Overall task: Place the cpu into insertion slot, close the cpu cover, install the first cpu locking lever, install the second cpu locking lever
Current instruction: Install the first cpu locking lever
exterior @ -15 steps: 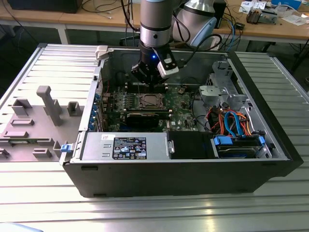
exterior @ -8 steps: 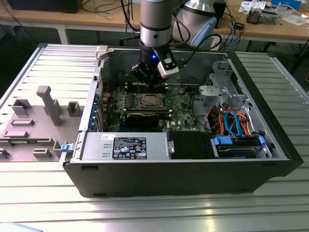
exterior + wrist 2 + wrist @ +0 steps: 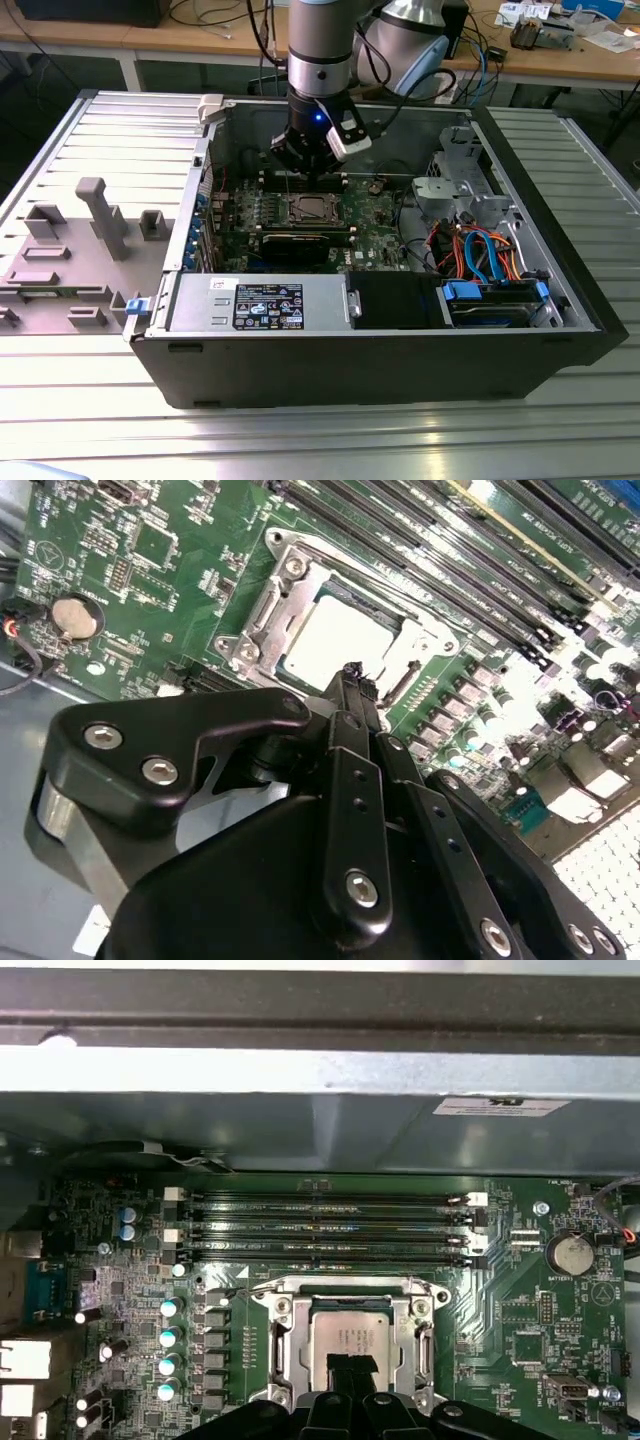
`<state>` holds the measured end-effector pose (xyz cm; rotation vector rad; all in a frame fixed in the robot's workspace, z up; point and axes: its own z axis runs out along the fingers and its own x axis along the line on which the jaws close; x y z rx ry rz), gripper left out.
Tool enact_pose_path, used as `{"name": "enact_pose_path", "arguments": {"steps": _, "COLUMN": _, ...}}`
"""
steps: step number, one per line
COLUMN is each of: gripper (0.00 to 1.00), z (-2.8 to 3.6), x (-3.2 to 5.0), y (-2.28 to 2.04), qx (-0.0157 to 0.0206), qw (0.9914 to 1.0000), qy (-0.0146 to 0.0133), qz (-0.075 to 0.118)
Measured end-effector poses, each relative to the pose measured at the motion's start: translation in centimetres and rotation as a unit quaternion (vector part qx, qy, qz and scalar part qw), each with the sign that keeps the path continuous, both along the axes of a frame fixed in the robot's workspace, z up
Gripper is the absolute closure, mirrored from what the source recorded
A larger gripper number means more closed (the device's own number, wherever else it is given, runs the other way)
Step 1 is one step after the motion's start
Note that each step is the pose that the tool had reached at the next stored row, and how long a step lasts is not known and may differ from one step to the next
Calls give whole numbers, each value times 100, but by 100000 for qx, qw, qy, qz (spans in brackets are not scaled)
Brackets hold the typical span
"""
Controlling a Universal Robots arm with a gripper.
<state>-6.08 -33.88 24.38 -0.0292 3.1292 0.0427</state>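
The open computer case [image 3: 560, 300] lies on its side on the tabletop [image 3: 300, 440], so the green motherboard [image 3: 380, 235] faces up and the arm can come straight down on it. In the exterior view the claw [image 3: 303, 172] hangs just above the board, at about twelve o'clock from the insertion slot [image 3: 311, 210].

The cpu [image 3: 350, 1343] sits flat in the slot, its silver-grey top showing through the square window of the cpu cover [image 3: 347, 1294]. The cover lies down around the chip, framing it so that it can press on the edges and leave the top bare. In both wrist views the claw's tips reach over the chip; in the second wrist view the fingertips [image 3: 352, 676] stand pressed together with nothing seen between them, so the claw looks clenched on nothing, a narrow point suited to pushing. Whether the locking levers are latched cannot be told. The memory slots [image 3: 325, 1228] lie just beside the socket, at twelve o'clock from it.
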Motion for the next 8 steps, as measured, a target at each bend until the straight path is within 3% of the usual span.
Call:
{"name": "enact_pose_path", "arguments": {"steps": 4, "gripper": 89, "z": 0, "x": -116, "y": 0, "qx": 47, "qw": 99999, "qy": -324, "qz": -3}}
{"name": "enact_pose_path", "arguments": {"steps": 8, "gripper": 89, "z": 0, "x": -236, "y": 0, "qx": 49, "qw": 99999, "qy": -465, "qz": -5}}
